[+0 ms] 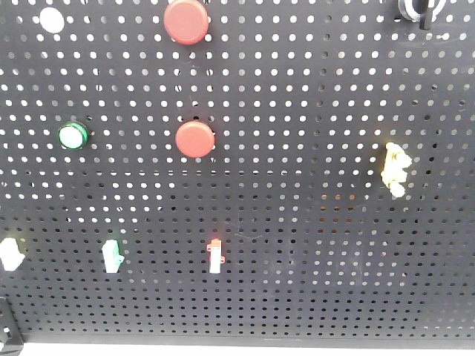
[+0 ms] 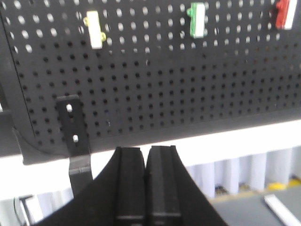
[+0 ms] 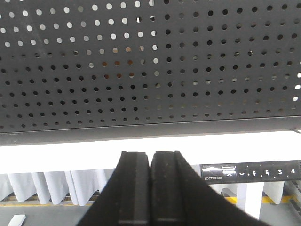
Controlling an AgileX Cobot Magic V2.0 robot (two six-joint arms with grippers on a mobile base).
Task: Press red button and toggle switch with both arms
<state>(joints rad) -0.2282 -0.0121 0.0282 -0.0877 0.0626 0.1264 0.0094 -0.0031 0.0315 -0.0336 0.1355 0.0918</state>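
Note:
A black pegboard [image 1: 312, 111] fills the front view. Two round red buttons sit on it: one at the top [image 1: 185, 21], one mid-board [image 1: 194, 139]. Three small toggle switches stand in a low row: a yellow-white one [image 1: 9, 254], a green one [image 1: 111, 256] and a red-topped one [image 1: 214, 256]. The left wrist view shows the same row: yellow [image 2: 94, 29], green [image 2: 197, 20], red [image 2: 285, 14]. My left gripper [image 2: 146, 151] is shut and empty, below the board's bottom edge. My right gripper [image 3: 150, 155] is shut and empty, also below the board. Neither arm shows in the front view.
A green round lamp [image 1: 73, 136], a white round cap [image 1: 51, 20], a yellow-white fitting [image 1: 395, 168] and a black knob [image 1: 420, 9] also sit on the board. A black bracket [image 2: 73, 127] holds the board's lower left. A desk control panel [image 3: 249, 172] shows lower right.

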